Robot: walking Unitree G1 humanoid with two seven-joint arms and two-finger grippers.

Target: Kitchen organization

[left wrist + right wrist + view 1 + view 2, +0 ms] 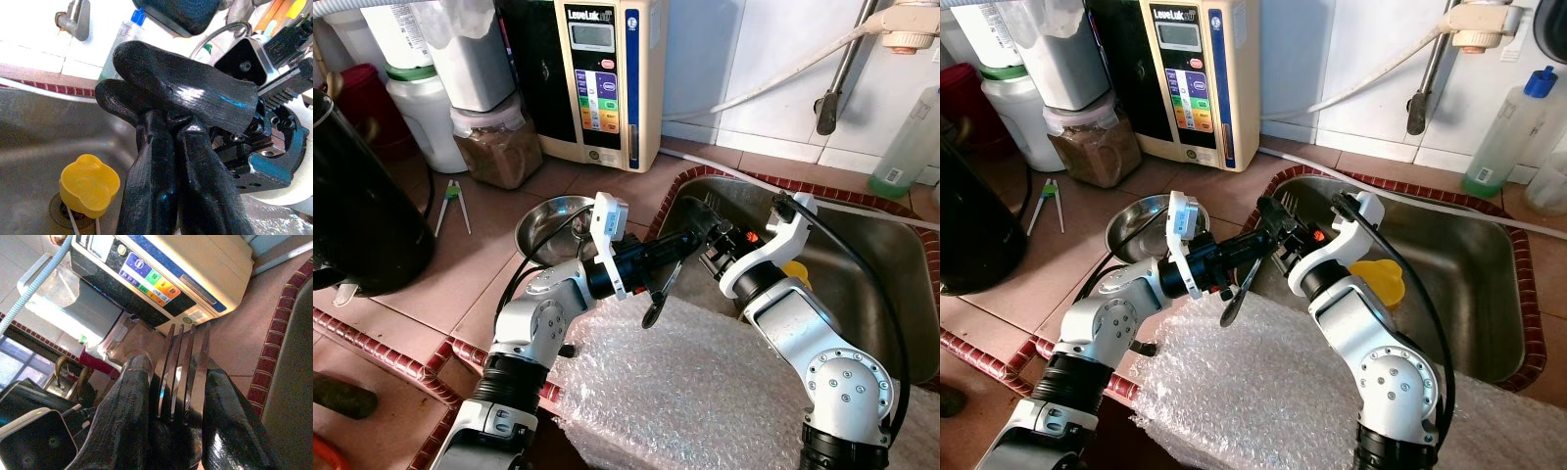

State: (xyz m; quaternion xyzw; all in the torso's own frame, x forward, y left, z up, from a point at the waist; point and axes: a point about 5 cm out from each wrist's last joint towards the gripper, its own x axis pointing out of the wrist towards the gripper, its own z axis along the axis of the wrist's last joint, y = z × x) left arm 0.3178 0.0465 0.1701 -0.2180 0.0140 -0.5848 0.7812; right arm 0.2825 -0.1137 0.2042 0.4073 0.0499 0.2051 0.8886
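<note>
Two grippers meet above the near-left corner of the sink (1489, 372), over the seam where the bubble wrap (1263, 392) spreads along the counter's front edge. The right gripper (173, 401) is clamped on a fork (182, 367), its tines sticking up between the two black fingers and pointing toward the water machine (1197, 78) at the back of the counter (1087, 211). The fork looks light, stiff and slick metal; it would probably slip or pivot if pinched loosely, so the flat neck below the tines is the surest hold. The left gripper (166, 161) has its fingers pressed together right beside the right gripper's black fingers. Both forearms are bent inward, wrists nearly touching. A yellow cup (1379, 282) lies over the drain in the sink.
</note>
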